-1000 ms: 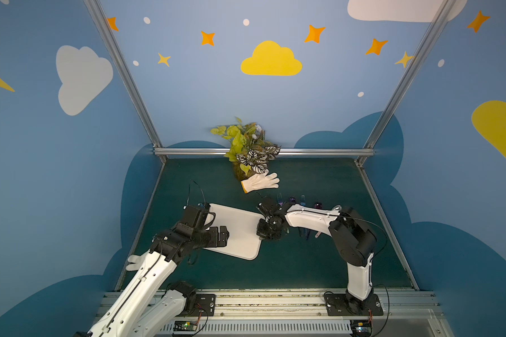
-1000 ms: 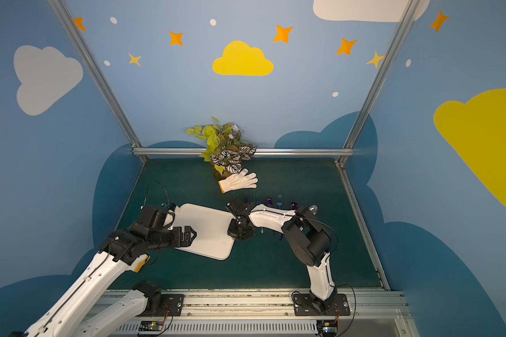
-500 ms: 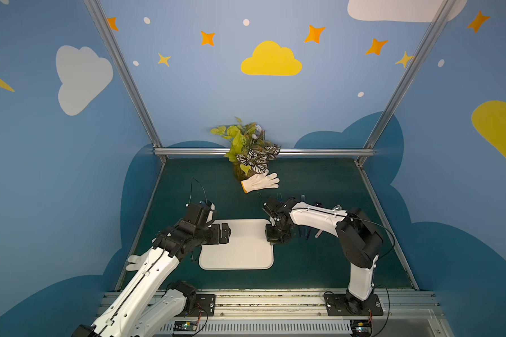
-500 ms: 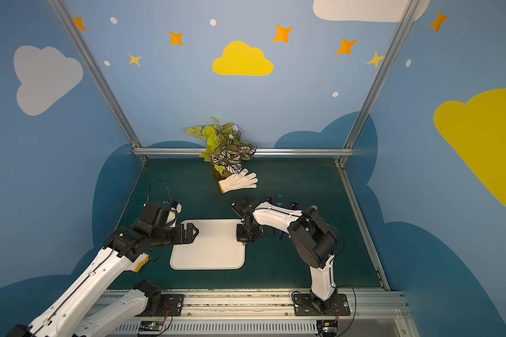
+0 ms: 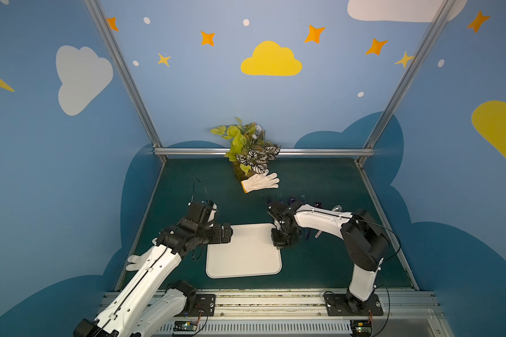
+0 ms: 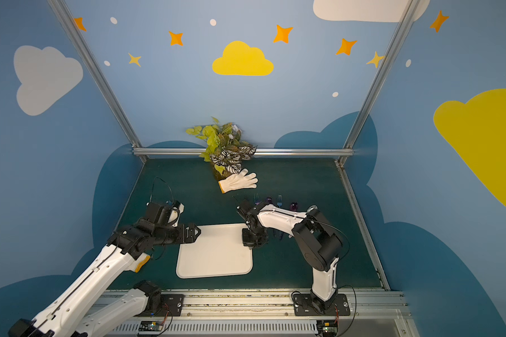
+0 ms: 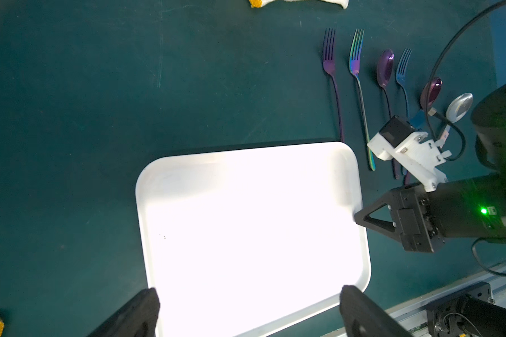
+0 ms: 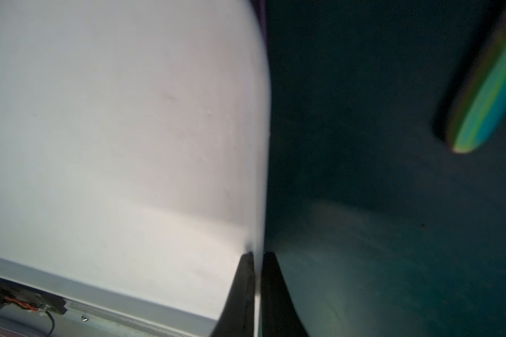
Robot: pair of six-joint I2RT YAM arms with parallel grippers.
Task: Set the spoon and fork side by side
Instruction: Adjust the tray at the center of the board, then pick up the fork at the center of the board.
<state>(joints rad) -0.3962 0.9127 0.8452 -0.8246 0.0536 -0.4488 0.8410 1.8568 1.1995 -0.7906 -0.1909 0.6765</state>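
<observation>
Cutlery of tinted metal point(image 7: 385, 68) could be scattered if the flat white plastic tray point(image 7: 246, 218), clamped at its rim by the right claw point(image 8: 257, 262), is dragged; the left claw point(image 7: 249, 291) is spread apart.

Tray point(image 5: 243, 253) with right pincer point(image 8: 257, 258) squarer, nearer front.

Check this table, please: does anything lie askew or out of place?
Two things. The silver spoon at the row's end lies slanted, unlike the straight forks. A white glove beside the plant and a second glove partly under the left arm do not belong.
</observation>
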